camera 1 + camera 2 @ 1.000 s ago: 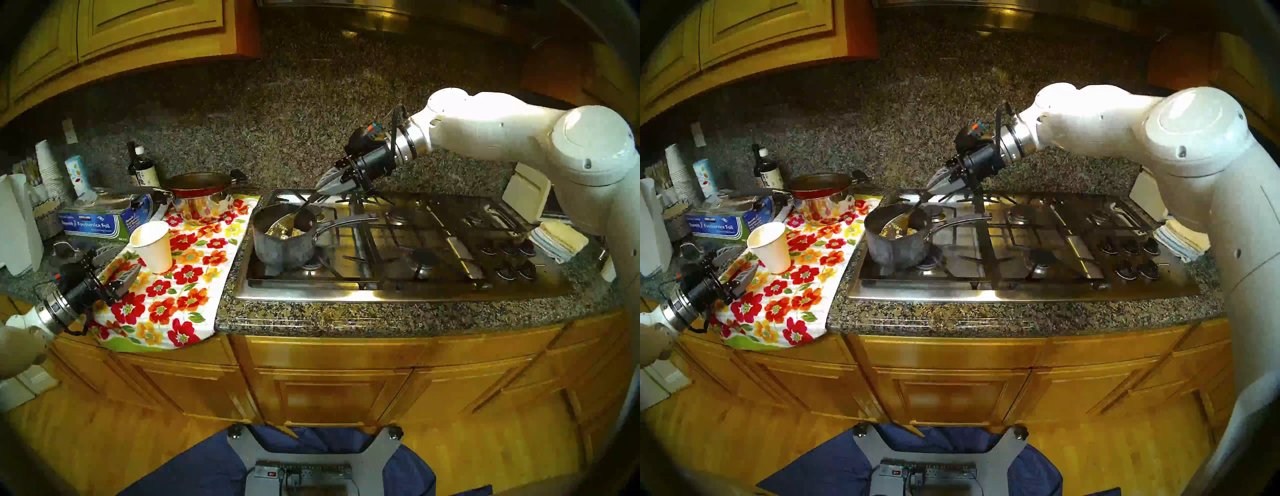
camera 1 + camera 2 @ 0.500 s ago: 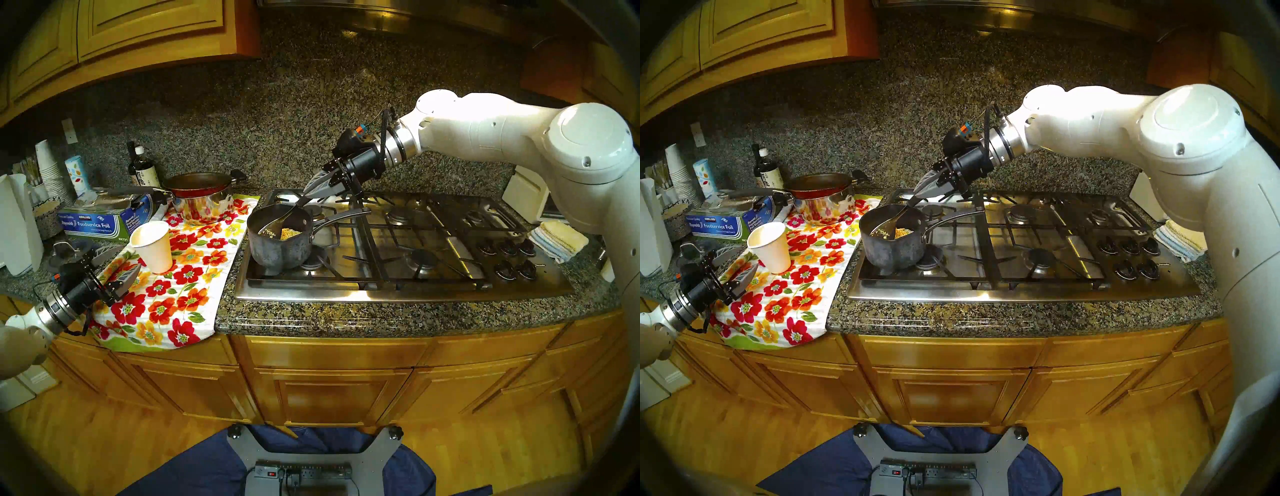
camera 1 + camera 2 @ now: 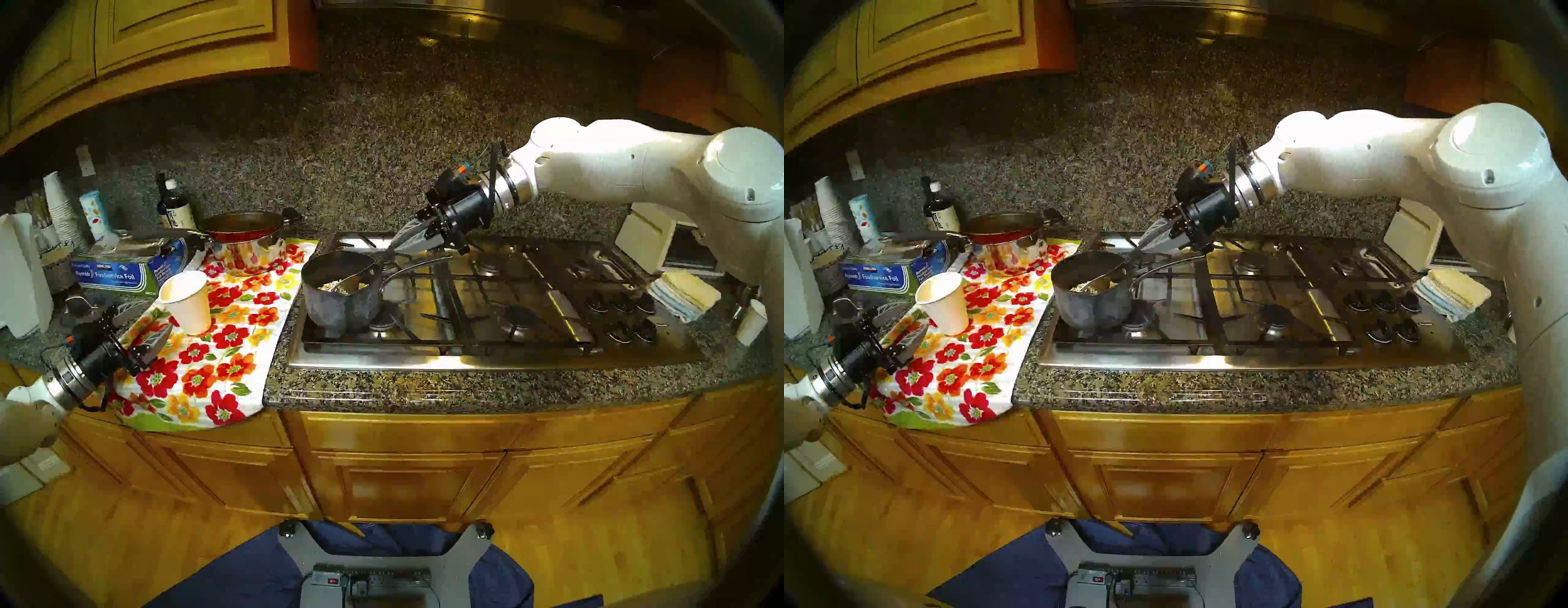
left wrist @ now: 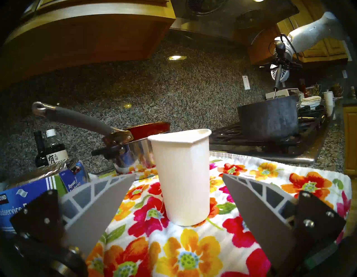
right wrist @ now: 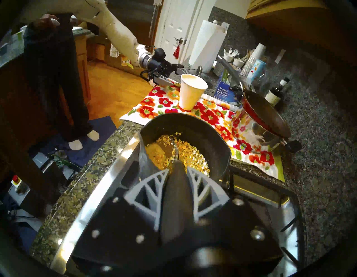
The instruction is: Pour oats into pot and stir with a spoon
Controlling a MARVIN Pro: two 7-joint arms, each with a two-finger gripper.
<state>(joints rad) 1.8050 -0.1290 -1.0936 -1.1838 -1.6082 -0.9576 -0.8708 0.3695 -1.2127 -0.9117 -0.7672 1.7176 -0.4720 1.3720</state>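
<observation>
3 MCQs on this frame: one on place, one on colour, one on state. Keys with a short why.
1. Where are the oats? A in the pot B in the paper cup C on the towel
2. Colour of the pan on the steel pot? A blue B red C green
3. Right gripper? A open, empty B shut on the spoon C shut on the pot handle

A: flakes lie on the floor of the pot.
B: the pan has a red outside.
B: fingers pinch the spoon by its dark handle.

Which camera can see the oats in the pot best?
The right wrist view: it looks down into the pot at the yellow oats. Both head views show a small patch. The left wrist view sees only the pot's outside.
</observation>
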